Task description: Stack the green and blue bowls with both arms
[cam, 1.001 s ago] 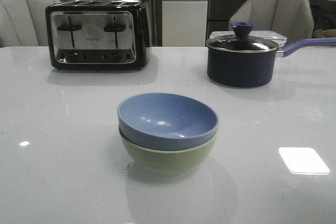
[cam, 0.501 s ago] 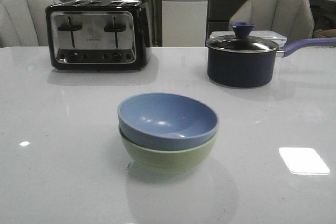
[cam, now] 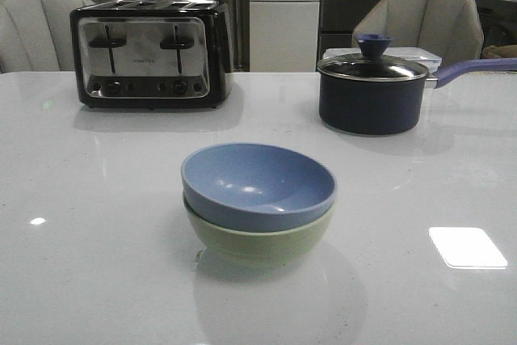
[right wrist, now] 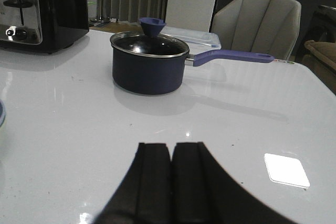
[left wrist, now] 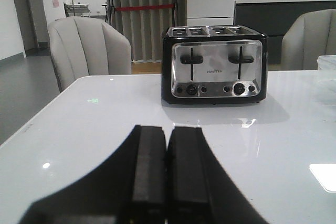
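Note:
The light blue bowl (cam: 258, 183) sits nested inside the pale green bowl (cam: 258, 240) at the middle of the white table in the front view. No arm or gripper shows in the front view. In the left wrist view my left gripper (left wrist: 167, 132) is shut and empty, low over the table, facing the toaster. In the right wrist view my right gripper (right wrist: 171, 148) is shut and empty over bare table, facing the saucepan. A sliver of the bowls' rim (right wrist: 1, 115) shows at that view's edge.
A black-and-chrome toaster (cam: 150, 54) stands at the back left, also in the left wrist view (left wrist: 215, 64). A dark navy lidded saucepan (cam: 371, 90) with a long handle stands at the back right, also in the right wrist view (right wrist: 149, 62). Grey chairs stand behind the table.

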Controlling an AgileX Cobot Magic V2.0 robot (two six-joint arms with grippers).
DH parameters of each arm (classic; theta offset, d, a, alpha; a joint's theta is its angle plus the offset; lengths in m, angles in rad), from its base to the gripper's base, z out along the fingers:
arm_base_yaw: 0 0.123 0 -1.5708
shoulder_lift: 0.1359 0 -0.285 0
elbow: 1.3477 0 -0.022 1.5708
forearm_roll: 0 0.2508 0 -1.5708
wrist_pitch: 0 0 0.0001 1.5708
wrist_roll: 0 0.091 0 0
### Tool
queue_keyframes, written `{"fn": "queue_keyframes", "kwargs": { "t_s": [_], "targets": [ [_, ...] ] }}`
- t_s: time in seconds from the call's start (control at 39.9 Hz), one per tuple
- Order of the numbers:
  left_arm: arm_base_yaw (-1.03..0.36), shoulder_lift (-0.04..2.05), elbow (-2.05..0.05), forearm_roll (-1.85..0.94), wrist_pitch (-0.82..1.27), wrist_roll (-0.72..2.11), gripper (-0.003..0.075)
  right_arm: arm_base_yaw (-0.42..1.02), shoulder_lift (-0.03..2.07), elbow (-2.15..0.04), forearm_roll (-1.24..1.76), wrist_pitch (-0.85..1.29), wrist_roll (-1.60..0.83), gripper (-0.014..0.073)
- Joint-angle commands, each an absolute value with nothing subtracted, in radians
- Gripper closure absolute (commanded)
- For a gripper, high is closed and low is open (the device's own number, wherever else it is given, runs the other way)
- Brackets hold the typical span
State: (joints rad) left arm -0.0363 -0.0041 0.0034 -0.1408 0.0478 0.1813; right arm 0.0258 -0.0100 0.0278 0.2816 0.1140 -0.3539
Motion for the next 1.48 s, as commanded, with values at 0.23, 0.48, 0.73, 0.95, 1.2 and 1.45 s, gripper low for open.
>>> {"fn": "queue_keyframes", "kwargs": {
  "t_s": [0.23, 0.48, 0.73, 0.95, 1.2, 1.45],
  "targets": [
    [-0.044, -0.025, 0.007, -0.15, -0.04, 0.176, 0.0623, 0.026, -0.029, 0.025, 0.057, -0.062, -0.105, 0.0538],
    [-0.044, -0.025, 0.007, -0.15, -0.04, 0.176, 0.0623, 0.004, -0.029, 0.025, -0.039, -0.108, 0.052, 0.0533],
    [-0.044, -0.025, 0.007, -0.15, -0.04, 0.176, 0.0623, 0.003, -0.029, 0.025, -0.015, -0.108, 0.019, 0.0533],
    [-0.044, -0.025, 0.007, -0.15, -0.04, 0.176, 0.0623, 0.003, -0.029, 0.025, -0.01, -0.108, 0.009, 0.0534],
    [-0.044, -0.025, 0.007, -0.15, -0.04, 0.176, 0.0623, 0.003, -0.029, 0.025, -0.01, -0.108, 0.009, 0.0534],
    [-0.044, -0.025, 0.007, -0.15, -0.04, 0.176, 0.0623, 0.003, -0.029, 0.025, -0.01, -0.108, 0.009, 0.0536]
  ]
}}
